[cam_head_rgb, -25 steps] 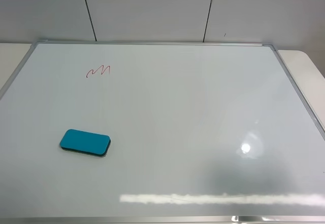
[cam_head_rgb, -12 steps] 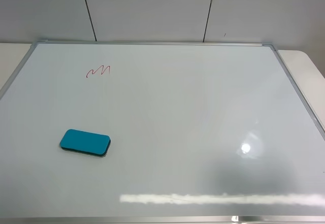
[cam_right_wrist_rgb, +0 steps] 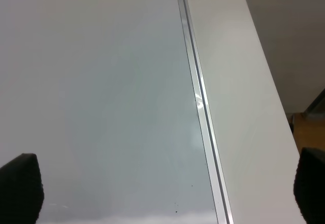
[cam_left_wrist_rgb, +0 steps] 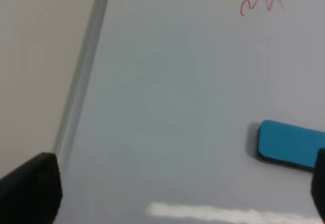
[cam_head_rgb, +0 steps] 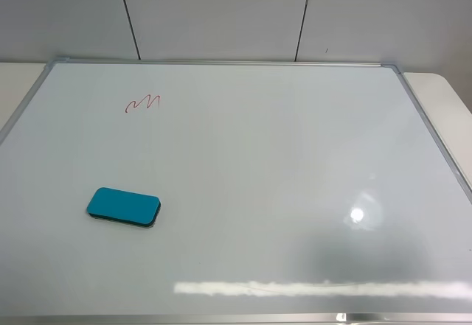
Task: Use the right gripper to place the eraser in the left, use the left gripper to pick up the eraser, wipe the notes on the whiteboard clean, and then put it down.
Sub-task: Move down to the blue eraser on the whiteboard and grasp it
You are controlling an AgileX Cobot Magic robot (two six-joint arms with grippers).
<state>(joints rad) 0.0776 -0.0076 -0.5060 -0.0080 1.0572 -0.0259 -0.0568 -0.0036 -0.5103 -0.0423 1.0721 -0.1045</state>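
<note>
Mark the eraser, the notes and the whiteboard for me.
the eraser (cam_head_rgb: 123, 205), exterior high view, middle of its teal top face.
the notes (cam_head_rgb: 143, 104), exterior high view, middle of the red scribble.
the whiteboard (cam_head_rgb: 280, 155), exterior high view, bare white surface.

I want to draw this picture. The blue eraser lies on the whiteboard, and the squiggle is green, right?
Not quite. The squiggle is red, not green; the exterior high view shows it. The blue eraser does lie on the whiteboard.
</note>
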